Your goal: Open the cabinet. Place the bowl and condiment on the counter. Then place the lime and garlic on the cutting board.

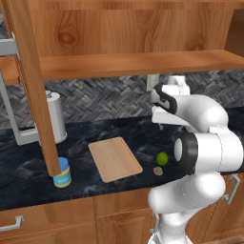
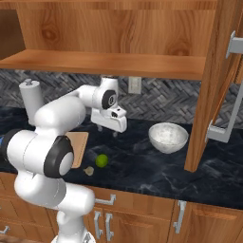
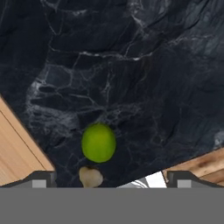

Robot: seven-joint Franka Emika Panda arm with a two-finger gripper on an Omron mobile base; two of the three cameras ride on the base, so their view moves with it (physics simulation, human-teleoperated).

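From the left base camera, the warm brown wooden wall cabinet (image 1: 128, 33) stands open, its door swung out at nine o'clock with the grey bar handle showing. On the long dark marbled stone counter (image 1: 28, 162) the flat light-wood cutting board (image 1: 115, 158) lies near the middle. The small blue-lidded yellow jar of condiment (image 1: 62, 172) stands at eight o'clock of the board, just beside the open door's lower corner. The small bright green lime (image 1: 162, 158) and the tiny tan garlic lump (image 1: 157, 170) sit close together at three o'clock of the board, off it.

From the right base camera, the two-finger gripper (image 2: 107, 131) hangs above the counter, jaws apart and empty. The round speckled grey-white stone bowl (image 2: 168, 137) rests on the counter at three o'clock of the gripper. Lime and garlic lie at six o'clock of it.

Through the hand camera, the lime is centred low between the spread fingertips (image 3: 40, 180), with the garlic touching or nearly touching it at six o'clock.
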